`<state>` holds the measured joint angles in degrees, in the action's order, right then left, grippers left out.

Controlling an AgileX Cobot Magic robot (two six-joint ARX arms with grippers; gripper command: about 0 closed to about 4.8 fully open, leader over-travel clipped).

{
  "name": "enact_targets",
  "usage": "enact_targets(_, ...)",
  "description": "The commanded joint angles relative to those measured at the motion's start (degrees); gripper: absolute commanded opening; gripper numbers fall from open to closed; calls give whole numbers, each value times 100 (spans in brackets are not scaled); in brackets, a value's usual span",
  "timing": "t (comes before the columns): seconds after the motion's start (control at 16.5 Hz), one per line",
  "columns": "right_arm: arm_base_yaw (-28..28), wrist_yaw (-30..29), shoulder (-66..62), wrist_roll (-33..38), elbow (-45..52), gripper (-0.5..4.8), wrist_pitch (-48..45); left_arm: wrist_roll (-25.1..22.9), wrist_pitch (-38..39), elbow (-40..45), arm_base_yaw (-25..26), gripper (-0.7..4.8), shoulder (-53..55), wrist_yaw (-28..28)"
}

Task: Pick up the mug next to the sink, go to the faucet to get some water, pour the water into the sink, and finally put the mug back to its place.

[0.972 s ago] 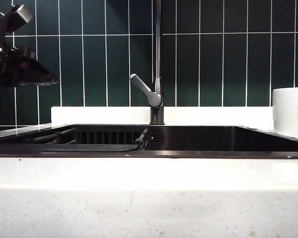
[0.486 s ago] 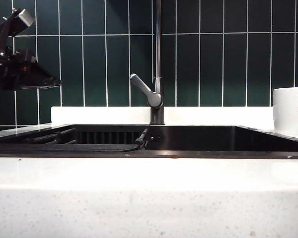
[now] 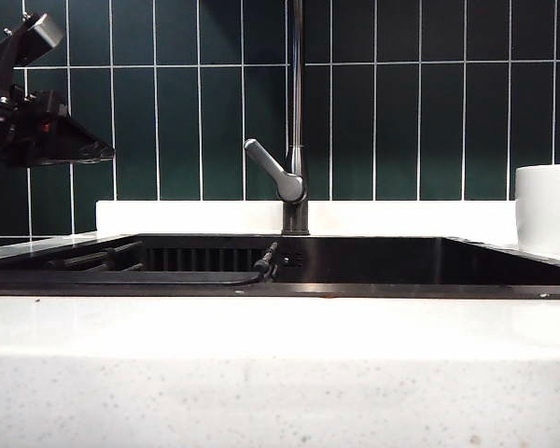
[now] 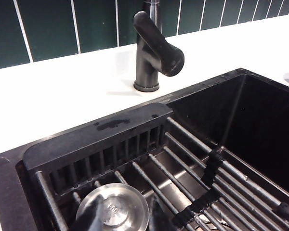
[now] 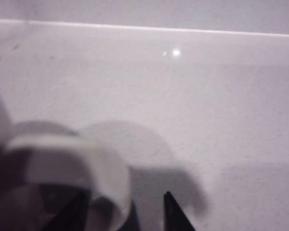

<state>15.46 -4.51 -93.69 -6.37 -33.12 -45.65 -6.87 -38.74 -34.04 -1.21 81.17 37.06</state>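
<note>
Kitchen: black sink point(image 3: 355, 266), faucet point(image 3: 297, 112), green wall tiles point(image 3: 420, 121), white counter point(image 3: 280, 327).

Left gripper point(image 3: 75, 149) raised, right gripper point(image 5: 127, 211) low — jaws apart

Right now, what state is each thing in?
mug: upright on the counter right of the sink, not gripped.
sink: no water seen; rack across its left part.
faucet: no water running.
left gripper: hangs above the sink's left end, holds nothing.
right gripper: open, down by the mug's handle.
</note>
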Motion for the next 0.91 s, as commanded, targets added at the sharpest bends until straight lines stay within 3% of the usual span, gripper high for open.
enact_targets(0.06,192,105,17,474,-28,212,-264,-37,-76,-13,-7,120,-15,13)
enact_targets(0.49,212,-227,17,645,-122,210,-479,-37,-76,-13,-7,120,-15,13)
enact_targets(0.91,203,-234,17,942,-140,55,-474,-13,-72,-13,-9,120,-15,24)
